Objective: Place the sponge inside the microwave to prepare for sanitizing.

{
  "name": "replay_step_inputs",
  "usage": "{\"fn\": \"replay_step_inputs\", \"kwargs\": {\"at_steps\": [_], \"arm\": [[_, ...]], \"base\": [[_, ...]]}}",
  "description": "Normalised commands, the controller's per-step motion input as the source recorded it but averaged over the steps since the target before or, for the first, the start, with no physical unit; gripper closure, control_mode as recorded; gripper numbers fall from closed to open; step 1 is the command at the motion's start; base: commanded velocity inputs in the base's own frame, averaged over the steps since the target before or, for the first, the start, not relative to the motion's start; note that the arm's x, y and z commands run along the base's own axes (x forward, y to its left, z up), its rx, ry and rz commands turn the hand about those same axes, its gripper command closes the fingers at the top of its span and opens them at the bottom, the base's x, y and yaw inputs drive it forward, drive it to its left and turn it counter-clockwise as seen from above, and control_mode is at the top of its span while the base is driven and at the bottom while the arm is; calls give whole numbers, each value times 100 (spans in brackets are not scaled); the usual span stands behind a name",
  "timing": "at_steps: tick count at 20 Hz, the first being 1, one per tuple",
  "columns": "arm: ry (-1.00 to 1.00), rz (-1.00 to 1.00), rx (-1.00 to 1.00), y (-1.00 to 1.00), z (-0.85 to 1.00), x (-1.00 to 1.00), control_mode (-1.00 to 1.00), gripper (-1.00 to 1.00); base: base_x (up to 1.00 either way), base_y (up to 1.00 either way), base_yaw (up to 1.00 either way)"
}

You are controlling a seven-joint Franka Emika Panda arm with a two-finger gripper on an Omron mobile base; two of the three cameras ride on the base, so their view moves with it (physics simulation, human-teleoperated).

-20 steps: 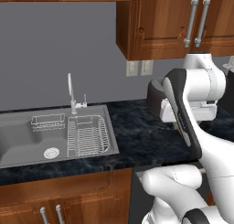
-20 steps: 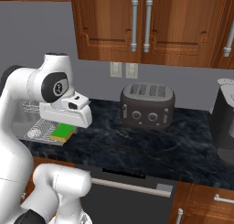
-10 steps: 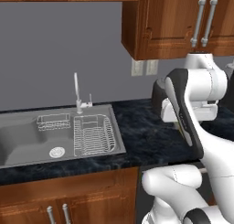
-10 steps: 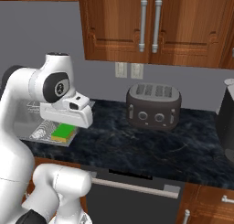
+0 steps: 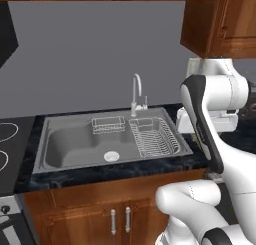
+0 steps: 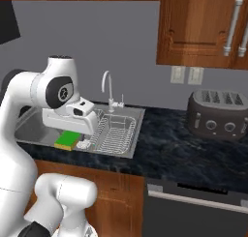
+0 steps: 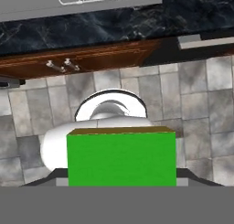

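Note:
The sponge [image 6: 67,140] is a flat block with a bright green top and a yellow lower layer. It hangs under the white hand, over the front edge of the sink. My gripper [image 6: 72,136] is shut on it, held close to the robot's body. The hand view looks down past the sponge [image 7: 121,158], whose green face spreads across the lower middle and hides the finger tips. Below it lie the tiled floor and the robot's base. The microwave's black side is in view at the upper left edge of the base views.
A grey sink [image 5: 75,149] with a wire dish rack [image 5: 155,139] and a faucet [image 5: 136,91] is set in the dark counter. A grey slotted toaster [image 6: 220,115] stands to the right. A stove top [image 5: 6,149] lies at the far left. Wooden cabinets [image 6: 203,28] hang overhead.
The whole scene has slid to the right in both base views, so the base has driven left. The arm keeps the same pose, with the sponge still in its gripper.

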Motion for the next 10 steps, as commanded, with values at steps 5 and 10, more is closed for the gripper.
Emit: {"fn": "replay_step_inputs", "kwargs": {"at_steps": [5, 10], "arm": [[0, 0, 0, 0, 0, 0, 100, 100], [0, 0, 0, 0, 0, 0, 100, 100]], "base": [[-27, 100, 0], [-9, 98, 0]]}}
